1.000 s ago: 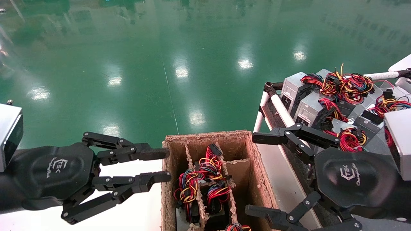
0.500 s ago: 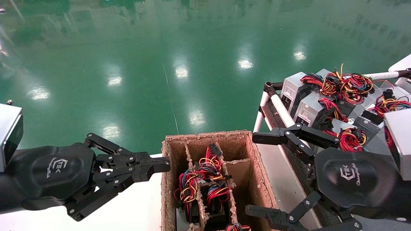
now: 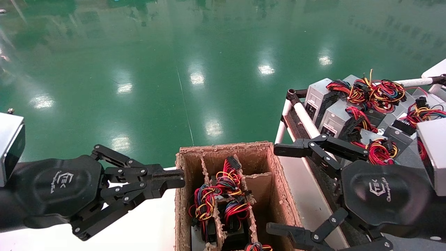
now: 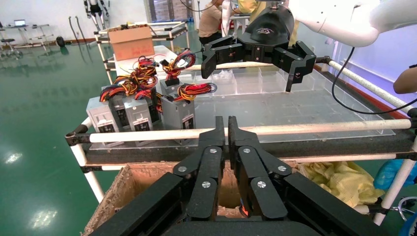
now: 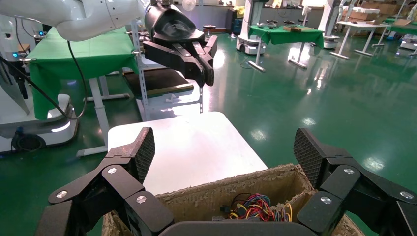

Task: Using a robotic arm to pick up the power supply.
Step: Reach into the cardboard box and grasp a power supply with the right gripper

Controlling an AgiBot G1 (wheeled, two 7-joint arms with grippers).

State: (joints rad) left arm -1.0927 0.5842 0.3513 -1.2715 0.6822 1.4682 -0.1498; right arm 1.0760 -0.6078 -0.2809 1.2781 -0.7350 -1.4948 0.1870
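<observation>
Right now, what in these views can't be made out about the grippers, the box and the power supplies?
- Head view: the cardboard box runs off the bottom edge, so its near compartments are cut off.
- Head view: the right gripper and its body cover part of the power supplies on the rack.
- Left wrist view: the left gripper blocks the box interior.
- Right wrist view: its own fingers mask most of the box.

Light grey metal box power supplies (image 3: 335, 118) (image 4: 140, 115), black vented end faces, red-yellow-black wire bundles on top, upright, clustered side by side on rack at right.

Black TEK right gripper (image 3: 278, 188) (image 5: 223, 152) near them, fingers spread, empty.
</observation>
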